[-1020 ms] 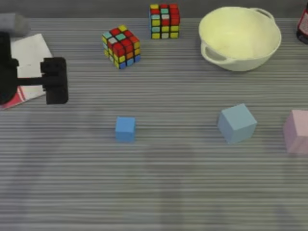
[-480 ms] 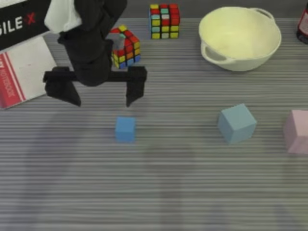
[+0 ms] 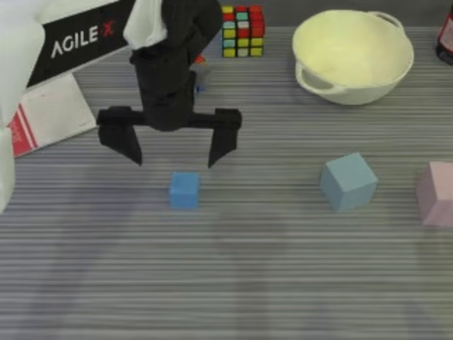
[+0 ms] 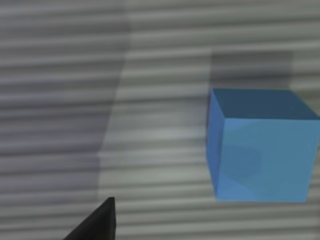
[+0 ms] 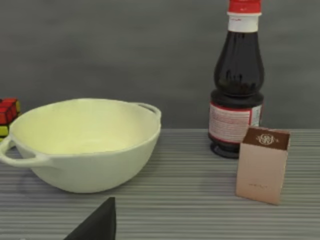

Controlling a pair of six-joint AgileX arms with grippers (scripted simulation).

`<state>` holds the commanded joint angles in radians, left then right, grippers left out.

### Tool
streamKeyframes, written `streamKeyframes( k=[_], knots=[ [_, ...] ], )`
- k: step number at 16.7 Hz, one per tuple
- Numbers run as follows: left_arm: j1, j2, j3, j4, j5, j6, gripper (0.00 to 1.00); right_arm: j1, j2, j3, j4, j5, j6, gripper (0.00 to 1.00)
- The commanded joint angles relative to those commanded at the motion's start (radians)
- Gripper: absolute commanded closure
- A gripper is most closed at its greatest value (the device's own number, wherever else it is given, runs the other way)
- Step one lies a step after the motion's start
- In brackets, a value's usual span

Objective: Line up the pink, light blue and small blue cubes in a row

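Left claw (image 3: pixel 175 152), fingers spread wide apart, holding nothing, poised over the table (image 3: pixel 233 276) just behind the small blue cube (image 3: pixel 184 190); black fingertips (image 3: pixel 216 152) pointing toward the near edge, one to either side of the cube's line but not touching it. In the left wrist view, small blue cube (image 4: pixel 260 145) flat on the striped surface, one dark fingertip (image 4: pixel 97 222) at the frame edge, clear of the cube.

Left arm (image 3: pixel 170 64) reaching in from the far left, black with a black link marked AGILE X, covering most of one puzzle cube (image 3: pixel 199 71). Second puzzle cube (image 3: pixel 242 30) at the far edge, just right of the arm. Red-and-white booklet (image 3: pixel 46 113) at the left edge, partly under the arm.

Light blue cube (image 3: pixel 347 181) well right of the small blue cube, turned at an angle, on roughly the same line across the table. Pink cube (image 3: pixel 436 193) farther right again, at the right edge, near the light blue cube but apart from it. All three plain cubes separate, none touching.

Cream bowl (image 3: pixel 352 53) with two handles at far right, behind the light blue cube. Dark bottle (image 3: pixel 446 35) at the far right corner; in the right wrist view, bowl (image 5: pixel 82 145), bottle (image 5: pixel 237 80) with red cap, and a small brown carton (image 5: pixel 262 165) just in front of the bottle.

Right claw: only one dark fingertip (image 5: pixel 97 222) visible in its wrist view, opening not determinable; absent from the top view.
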<state>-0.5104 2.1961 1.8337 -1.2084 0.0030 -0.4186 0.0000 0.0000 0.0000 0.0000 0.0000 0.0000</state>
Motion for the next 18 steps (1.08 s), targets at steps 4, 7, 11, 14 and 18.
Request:
streamKeyframes(
  k=[4, 7, 11, 14, 18],
  knots=[
    [0.005, -0.001, -0.006, 0.005, 0.000, 0.002, 0.00, 0.000, 0.000, 0.000, 0.000, 0.000, 0.000, 0.00],
    [0.003, 0.022, -0.057, 0.076, 0.000, 0.004, 0.00, 0.000, 0.000, 0.000, 0.000, 0.000, 0.000, 0.00],
    [0.003, 0.077, -0.164, 0.250, 0.001, 0.004, 0.00, 0.000, 0.000, 0.000, 0.000, 0.000, 0.000, 0.00],
    [0.002, 0.100, -0.202, 0.302, 0.001, 0.003, 0.00, 0.000, 0.000, 0.000, 0.000, 0.000, 0.000, 0.00],
    [0.002, 0.100, -0.202, 0.302, 0.001, 0.003, 0.08, 0.000, 0.000, 0.000, 0.000, 0.000, 0.000, 0.00]
  ],
)
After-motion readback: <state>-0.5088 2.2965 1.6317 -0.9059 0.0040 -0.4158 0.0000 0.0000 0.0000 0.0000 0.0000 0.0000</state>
